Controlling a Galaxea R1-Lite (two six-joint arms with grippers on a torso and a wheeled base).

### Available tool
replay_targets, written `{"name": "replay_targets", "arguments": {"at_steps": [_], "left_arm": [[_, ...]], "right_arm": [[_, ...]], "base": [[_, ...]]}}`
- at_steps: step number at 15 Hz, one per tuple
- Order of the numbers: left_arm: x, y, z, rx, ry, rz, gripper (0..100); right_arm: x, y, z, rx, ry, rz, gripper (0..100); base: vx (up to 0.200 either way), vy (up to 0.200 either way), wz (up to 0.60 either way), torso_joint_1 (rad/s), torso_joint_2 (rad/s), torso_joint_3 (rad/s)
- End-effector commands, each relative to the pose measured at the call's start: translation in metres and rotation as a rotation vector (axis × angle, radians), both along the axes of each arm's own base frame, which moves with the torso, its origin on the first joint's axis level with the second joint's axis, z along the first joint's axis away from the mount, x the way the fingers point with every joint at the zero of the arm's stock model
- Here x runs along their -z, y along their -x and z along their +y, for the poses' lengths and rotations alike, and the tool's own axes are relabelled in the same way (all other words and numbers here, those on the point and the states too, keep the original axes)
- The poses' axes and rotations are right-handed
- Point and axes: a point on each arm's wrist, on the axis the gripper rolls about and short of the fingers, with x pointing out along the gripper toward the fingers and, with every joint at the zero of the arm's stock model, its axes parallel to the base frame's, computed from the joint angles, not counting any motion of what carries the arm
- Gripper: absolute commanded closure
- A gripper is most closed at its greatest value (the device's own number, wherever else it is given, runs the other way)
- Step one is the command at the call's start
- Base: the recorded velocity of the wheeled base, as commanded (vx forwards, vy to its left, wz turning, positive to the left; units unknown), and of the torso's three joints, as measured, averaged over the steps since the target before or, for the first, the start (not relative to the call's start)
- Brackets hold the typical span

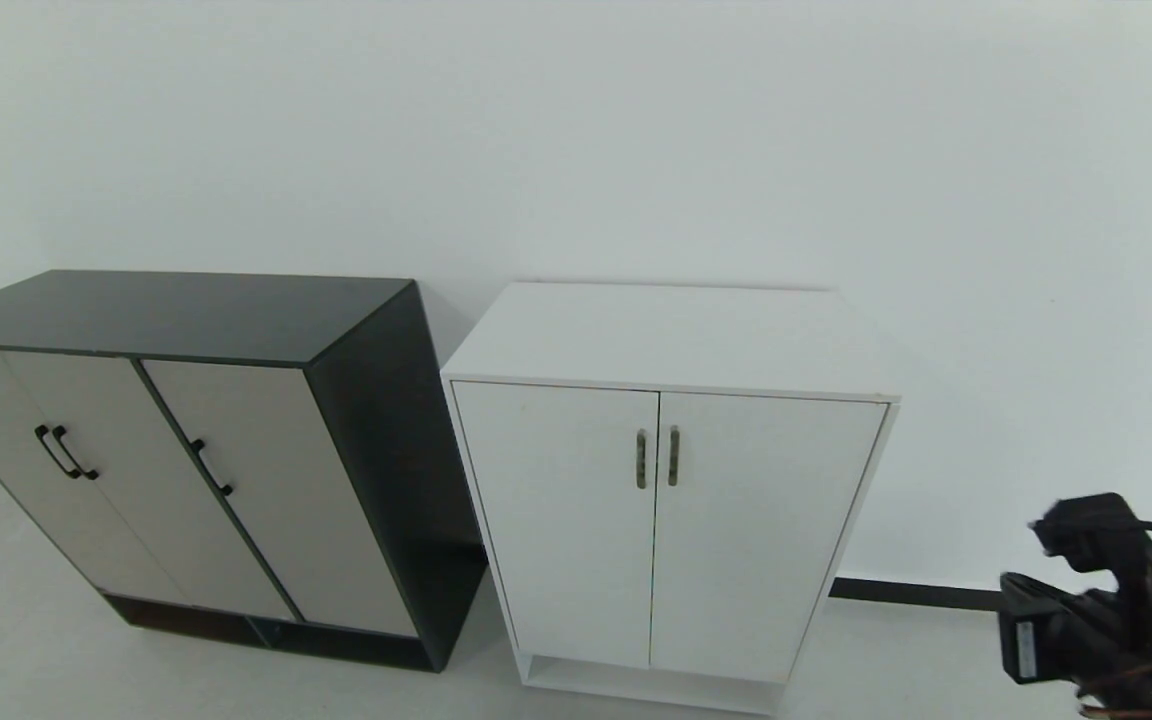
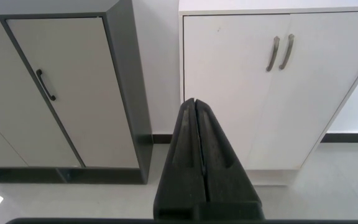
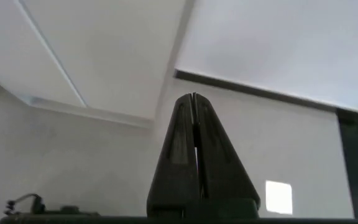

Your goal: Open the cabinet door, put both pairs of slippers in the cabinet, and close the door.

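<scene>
— Cabinet doors: how do they stand?

— Both are shut. The white cabinet (image 1: 671,520) stands on the floor (image 1: 6,650) against the pale wall (image 1: 576,130), and its two doors meet at the middle. The pair of slim upright handles (image 1: 642,459) sit side by side at the seam.

— What is next to it?

— A dark cabinet (image 1: 376,450) with grey doors stands just beside it on the robot's left, with a narrow gap between the two. Its doors are closed as well, and they carry black bar handles (image 1: 64,452). On the other side, a black baseboard strip (image 1: 916,594) runs along the foot of the wall.

— And the left end effector?

— The left end effector (image 2: 196,101) is pressed fully closed, finger against finger, with nothing between them. It is held in front of both cabinets, well apart from them, and its tip lines up with the gap between them.

— What about the right one?

— The right end effector (image 3: 194,96) is also closed tight and holds nothing. Ahead of it lie the white cabinet's lower corner, the baseboard strip and the floor. The right arm (image 1: 1116,610) sits low at the robot's right, clear of the white cabinet.
</scene>
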Motion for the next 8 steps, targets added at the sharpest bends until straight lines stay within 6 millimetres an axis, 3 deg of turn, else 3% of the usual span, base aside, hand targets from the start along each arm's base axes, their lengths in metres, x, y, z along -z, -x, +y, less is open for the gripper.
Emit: {"name": "replay_targets", "arguments": {"at_steps": [1,3,5,8], "left_arm": [[0.0,0.0,0.0,0.001,-0.001,0.0,100],[0.0,0.0,0.0,-0.001,0.001,0.0,100],[0.0,0.0,0.0,-0.001,0.001,0.0,100],[0.0,0.0,0.0,-0.001,0.001,0.0,100]], "right_arm": [[-0.008,0.038,-0.027,0.085,-0.065,-0.041,100],[-0.005,0.071,-0.035,-0.028,-0.103,0.062,100],[0.002,0.109,-0.043,-0.247,-0.2,0.145,100],[0.009,0.134,-0.047,-0.411,-0.277,0.17,100]], "base": [[0.0,0.0,0.0,0.0,0.0,0.0],[0.0,0.0,0.0,0.0,0.0,0.0],[0.0,0.0,0.0,0.0,0.0,0.0],[0.0,0.0,0.0,0.0,0.0,0.0]]}}
